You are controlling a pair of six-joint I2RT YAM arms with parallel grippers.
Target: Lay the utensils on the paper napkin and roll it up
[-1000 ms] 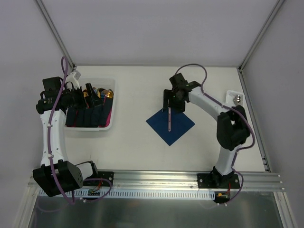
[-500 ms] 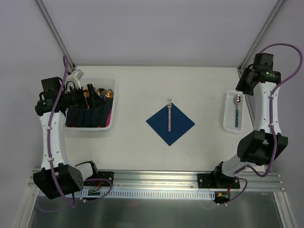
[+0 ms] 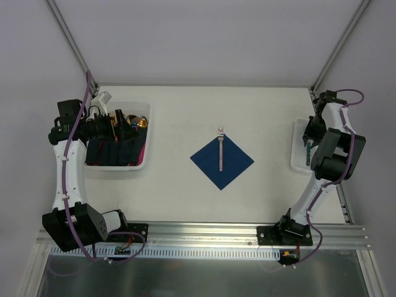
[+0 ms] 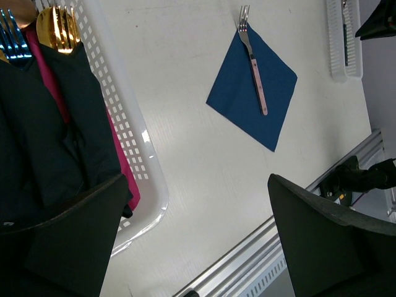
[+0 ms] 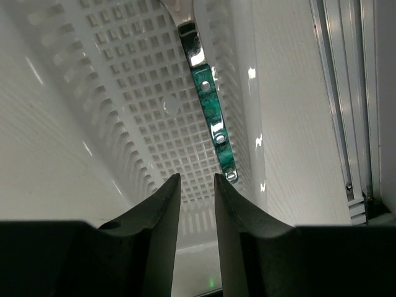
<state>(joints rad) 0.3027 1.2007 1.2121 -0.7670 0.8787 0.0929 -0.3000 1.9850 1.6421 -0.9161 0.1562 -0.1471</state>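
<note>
A: At the centre of the table (image 3: 173, 124), what lies there?
B: 1 dark blue napkin (image 3: 234, 162), turned like a diamond. 1 fork (image 3: 221, 152) lies along its middle, tines past the far corner.
A: And the right gripper (image 5: 197, 179)?
B: It hangs over the right basket (image 5: 111, 93) at the table's right edge. Its fingers (image 5: 162, 210) stand a narrow gap apart, with nothing between them. A green-handled utensil (image 5: 210, 117) lies in that basket, just beside them.
A: The left gripper (image 4: 197, 179)?
B: Fingers spread wide, holding nothing, above the left basket (image 4: 133, 142), which holds dark rolls (image 4: 37, 136) and gold cutlery heads (image 4: 55, 28).
</note>
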